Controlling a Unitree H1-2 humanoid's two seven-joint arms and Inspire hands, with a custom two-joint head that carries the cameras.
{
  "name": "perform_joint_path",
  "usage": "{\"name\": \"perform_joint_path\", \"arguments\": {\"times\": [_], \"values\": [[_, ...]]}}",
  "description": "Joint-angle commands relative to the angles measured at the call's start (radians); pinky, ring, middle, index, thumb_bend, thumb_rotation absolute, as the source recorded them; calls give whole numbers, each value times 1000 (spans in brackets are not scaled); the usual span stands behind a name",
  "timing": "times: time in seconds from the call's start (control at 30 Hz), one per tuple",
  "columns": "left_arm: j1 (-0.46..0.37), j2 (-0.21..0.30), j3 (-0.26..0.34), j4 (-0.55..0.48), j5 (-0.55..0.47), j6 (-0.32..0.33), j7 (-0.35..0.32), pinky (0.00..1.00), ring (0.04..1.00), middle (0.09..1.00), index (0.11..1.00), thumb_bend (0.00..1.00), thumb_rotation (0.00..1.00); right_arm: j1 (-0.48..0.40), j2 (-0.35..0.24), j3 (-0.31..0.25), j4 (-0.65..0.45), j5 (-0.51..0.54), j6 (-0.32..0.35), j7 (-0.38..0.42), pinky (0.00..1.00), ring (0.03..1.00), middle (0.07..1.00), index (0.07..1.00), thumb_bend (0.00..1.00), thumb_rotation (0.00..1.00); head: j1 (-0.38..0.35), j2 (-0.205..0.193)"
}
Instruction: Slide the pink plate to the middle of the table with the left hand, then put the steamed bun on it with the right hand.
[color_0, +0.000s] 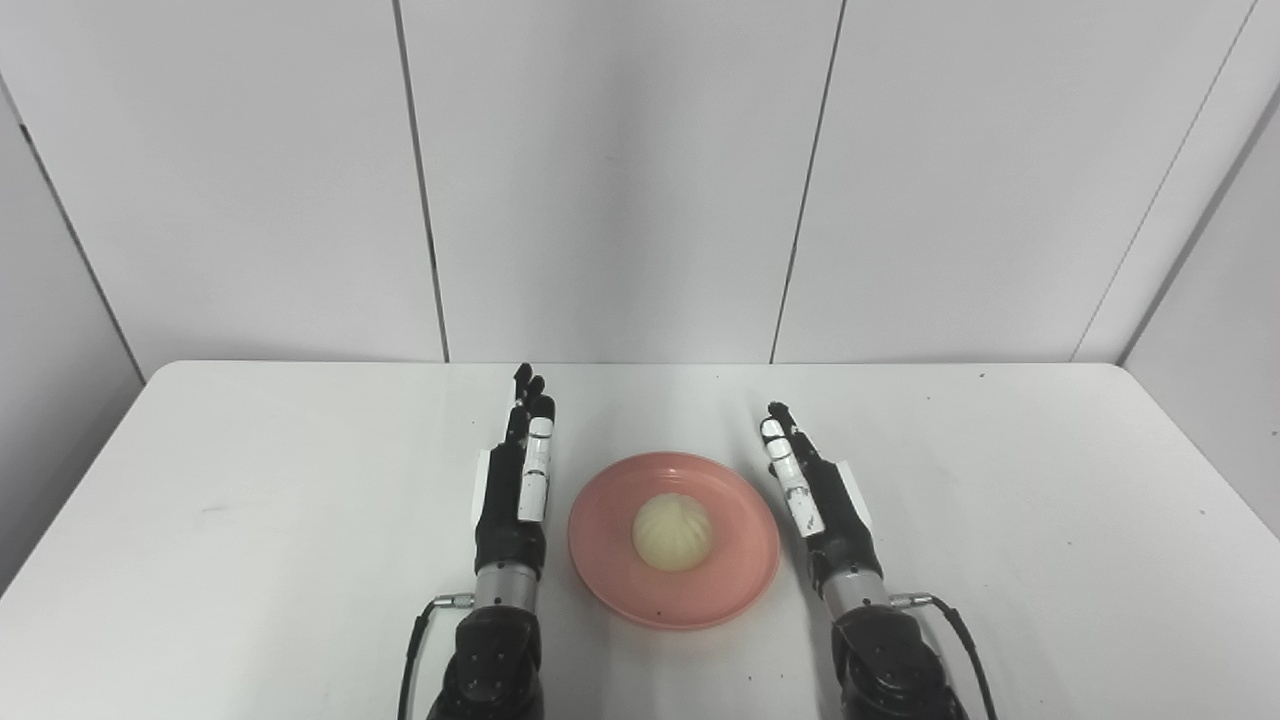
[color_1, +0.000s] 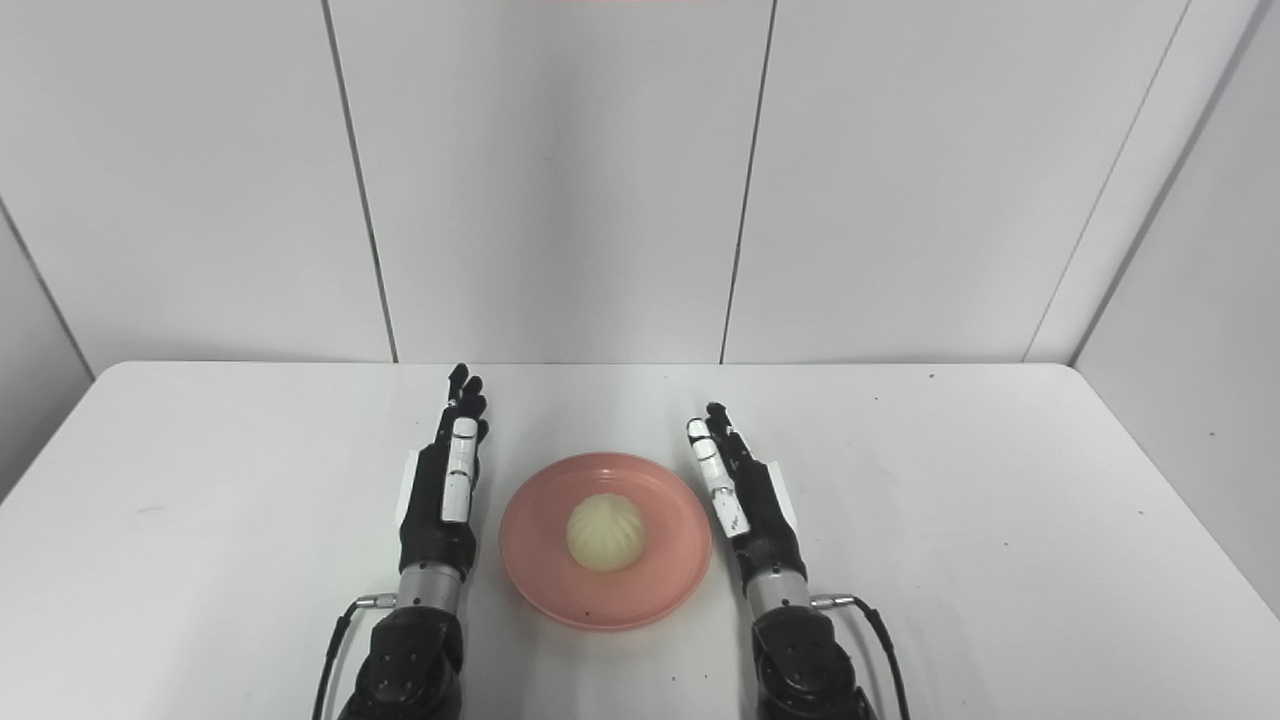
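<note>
The pink plate lies on the white table near the front middle. A pale steamed bun sits in its centre. My left hand is just left of the plate, edge-on, fingers straight and pointing away, empty. My right hand is just right of the plate, fingers straight, empty. Neither hand touches the plate or the bun. The same layout shows in the right eye view: plate, bun, left hand, right hand.
The white table runs wide to both sides, with rounded far corners. Grey wall panels stand right behind its far edge. Cables hang from both wrists.
</note>
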Motion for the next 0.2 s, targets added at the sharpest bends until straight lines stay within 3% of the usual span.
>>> {"name": "perform_joint_path", "arguments": {"times": [0.0,0.17], "values": [[32,6,-4,11,-1,-5,-16,1000,1000,1000,1000,580,1000,-19,-3,2,-11,0,-34,-7,929,955,951,936,684,1000,1,2],[33,11,-7,13,-6,-5,-26,1000,1000,1000,1000,578,1000,-13,2,-1,-4,6,-51,-10,930,954,950,931,704,1000,1,4]]}}
